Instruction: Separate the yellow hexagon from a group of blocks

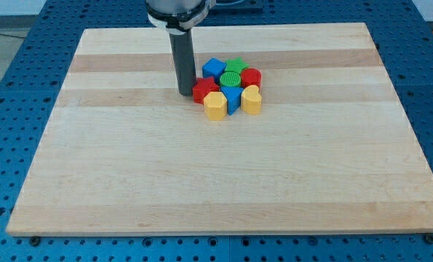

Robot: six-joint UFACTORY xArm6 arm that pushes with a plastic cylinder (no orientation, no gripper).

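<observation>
Touching the board at the cluster's left edge, my tip [185,93] sits just beside the red block [203,90]; being a plain rod, it has no jaws to open or close and holds nothing. Nearest the frame's bottom, the yellow hexagon [215,105] lies at the group's lower left, touching the red block and a blue block [232,98], with a second yellow block [252,100] to the right. Behind them sit a green cylinder [231,78], another red block [251,76], a green block [236,66] and a blue cube [213,69]. The blocks are packed tightly together, so the tip likely stands here to work around towards the hexagon. No writing shows on the wooden board [201,182].
</observation>
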